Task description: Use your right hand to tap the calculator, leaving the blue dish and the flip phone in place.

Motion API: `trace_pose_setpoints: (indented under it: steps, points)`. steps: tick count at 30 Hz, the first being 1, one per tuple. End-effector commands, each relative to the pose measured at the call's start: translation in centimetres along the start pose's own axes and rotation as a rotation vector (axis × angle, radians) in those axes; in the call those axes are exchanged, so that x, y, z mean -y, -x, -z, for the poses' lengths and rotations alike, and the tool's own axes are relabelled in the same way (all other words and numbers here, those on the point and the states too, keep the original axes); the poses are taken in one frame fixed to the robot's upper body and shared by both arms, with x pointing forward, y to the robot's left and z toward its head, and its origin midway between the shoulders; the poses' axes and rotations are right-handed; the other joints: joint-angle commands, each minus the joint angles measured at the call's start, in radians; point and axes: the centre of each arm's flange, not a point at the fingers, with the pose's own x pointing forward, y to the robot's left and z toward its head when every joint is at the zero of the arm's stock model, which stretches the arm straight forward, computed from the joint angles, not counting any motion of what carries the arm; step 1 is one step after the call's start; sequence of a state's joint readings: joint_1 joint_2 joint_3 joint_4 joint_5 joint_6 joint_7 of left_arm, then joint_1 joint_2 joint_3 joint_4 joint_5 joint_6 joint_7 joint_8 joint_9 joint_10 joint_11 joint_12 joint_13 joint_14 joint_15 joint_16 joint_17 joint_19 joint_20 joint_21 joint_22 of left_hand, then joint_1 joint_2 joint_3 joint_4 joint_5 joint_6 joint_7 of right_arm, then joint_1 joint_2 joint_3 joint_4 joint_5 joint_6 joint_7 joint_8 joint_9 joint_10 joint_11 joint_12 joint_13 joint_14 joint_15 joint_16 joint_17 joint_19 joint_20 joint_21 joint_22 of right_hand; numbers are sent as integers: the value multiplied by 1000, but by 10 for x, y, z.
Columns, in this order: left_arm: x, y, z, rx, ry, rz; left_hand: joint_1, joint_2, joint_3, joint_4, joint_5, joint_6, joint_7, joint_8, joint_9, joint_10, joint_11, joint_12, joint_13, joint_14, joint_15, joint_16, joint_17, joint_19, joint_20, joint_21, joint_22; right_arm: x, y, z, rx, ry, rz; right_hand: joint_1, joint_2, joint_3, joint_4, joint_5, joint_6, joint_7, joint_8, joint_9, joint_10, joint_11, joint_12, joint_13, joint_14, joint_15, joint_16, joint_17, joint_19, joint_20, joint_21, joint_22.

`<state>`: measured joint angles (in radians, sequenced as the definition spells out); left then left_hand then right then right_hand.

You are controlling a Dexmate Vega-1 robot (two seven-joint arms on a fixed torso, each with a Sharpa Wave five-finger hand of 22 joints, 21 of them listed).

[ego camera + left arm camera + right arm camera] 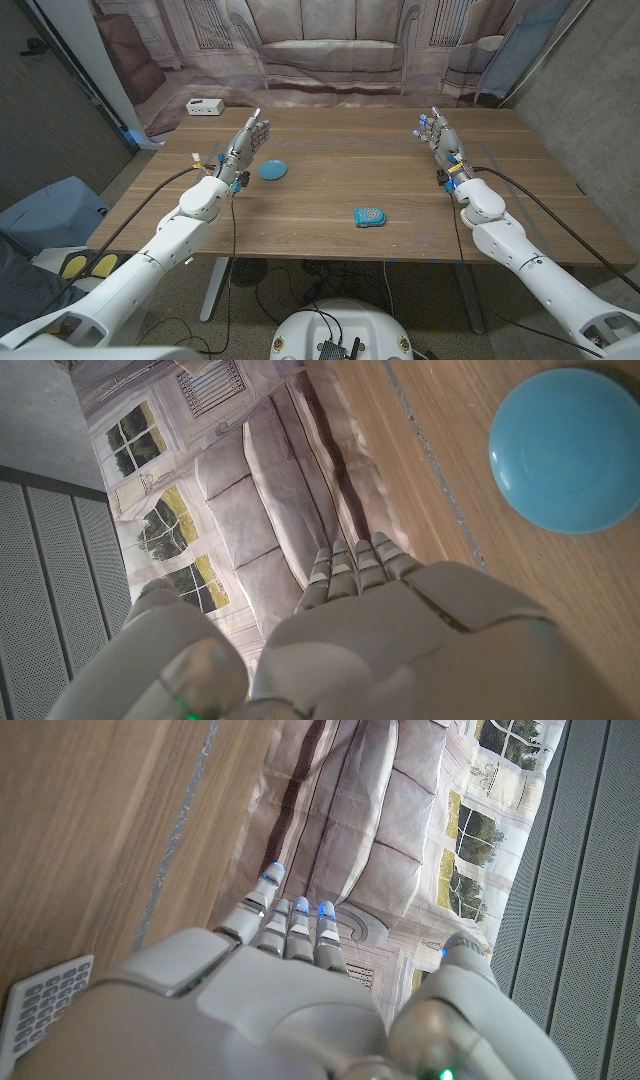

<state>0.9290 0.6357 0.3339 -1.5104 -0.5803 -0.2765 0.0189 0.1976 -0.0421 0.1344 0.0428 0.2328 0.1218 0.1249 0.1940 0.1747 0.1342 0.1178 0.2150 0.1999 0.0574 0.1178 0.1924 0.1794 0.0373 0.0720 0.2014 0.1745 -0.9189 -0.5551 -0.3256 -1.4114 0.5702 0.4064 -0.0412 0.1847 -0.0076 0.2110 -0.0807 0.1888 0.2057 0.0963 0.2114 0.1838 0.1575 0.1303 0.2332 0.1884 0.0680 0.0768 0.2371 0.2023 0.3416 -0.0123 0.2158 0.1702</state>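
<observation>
A small teal calculator (371, 216) with a pale keypad lies on the wooden table (330, 190), near the front middle. A corner of another, white keypad (40, 1010) shows past my right hand in the right wrist view. My right hand (441, 140) is raised at the table's right side, well to the right of the calculator and farther back, fingers (295, 920) straight and holding nothing. The round blue dish (272, 170) (570, 450) lies left of centre. My left hand (244, 141) stands just left of the dish, fingers (355, 565) extended, holding nothing.
A white box (203, 107) lies at the table's far left corner. A printed backdrop of a sofa (320, 50) hangs behind the table. Black cables (560, 205) run along both arms. Bare wood (330, 150) lies between the two hands.
</observation>
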Motion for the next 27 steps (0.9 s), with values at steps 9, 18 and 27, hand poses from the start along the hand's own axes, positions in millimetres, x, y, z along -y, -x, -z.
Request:
trace_pose_setpoints:
  steps: [9,18,27]
  points:
    - [-7,9,-6,10,-26,-6,12,9,10,-3,-2,19,11,7,5,18,-5,8,-1,11,2,5,1,8,3,2,4,22,5,-12,14,73,8,10,6,1,-9,3,16,0,6,6,23,0,5,6,22,-2,5,4,20,3,9,1]
    - [-5,10,-14,11,-37,-8,17,13,11,-6,-5,29,10,9,5,31,-3,12,-2,23,-1,7,1,13,4,3,4,36,8,-21,11,106,6,11,7,1,-11,3,25,1,7,6,32,0,5,6,30,-3,6,4,26,3,7,1]
    - [-4,10,-24,2,-33,21,19,15,12,-8,-7,32,10,8,5,34,-2,12,-2,27,-1,7,1,16,4,3,4,50,10,-25,22,114,-6,10,6,1,-12,3,31,-1,7,6,37,0,4,6,31,-5,4,4,28,4,5,1]
